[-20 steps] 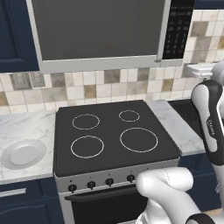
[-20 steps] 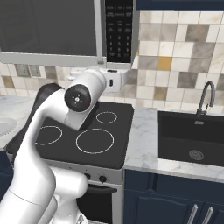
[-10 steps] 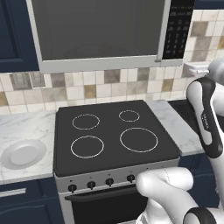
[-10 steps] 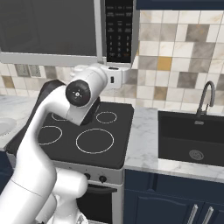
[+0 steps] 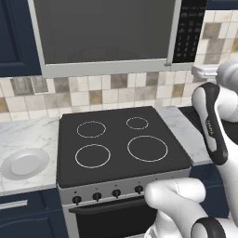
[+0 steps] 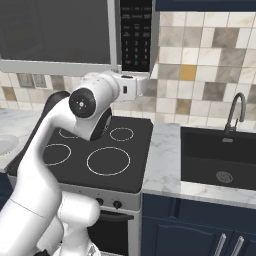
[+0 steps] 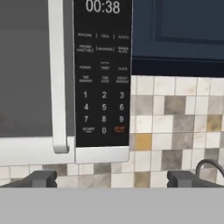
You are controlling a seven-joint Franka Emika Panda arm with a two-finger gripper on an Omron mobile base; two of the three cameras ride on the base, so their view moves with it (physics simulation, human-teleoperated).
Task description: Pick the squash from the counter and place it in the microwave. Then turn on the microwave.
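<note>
The microwave (image 5: pixel 107 32) hangs above the stove with its dark glass door shut. In the hand view its black keypad (image 7: pixel 103 78) fills the middle, its clock shows 00:38, and the light door handle (image 7: pixel 57 74) runs down beside it. My gripper (image 7: pixel 111 179) is open, its dark fingertips (image 7: pixel 41 178) far apart with nothing between them. It hovers below and in front of the keypad, and in the right base view the gripper (image 6: pixel 141 86) sits just under the keypad strip. The squash is out of view. The counter (image 5: pixel 28 135) flanks the stove.
The black stovetop (image 5: pixel 121 142) with white rings lies under the arm, with oven knobs (image 5: pixel 116 193) at its front. A round white plate (image 5: pixel 24 163) sits on the left counter. A dark sink (image 6: pixel 220 155) with a faucet (image 6: pixel 235 110) is to the right.
The arm has shifted slightly, bringing the hand a little closer under the keypad. The jaws stayed open.
</note>
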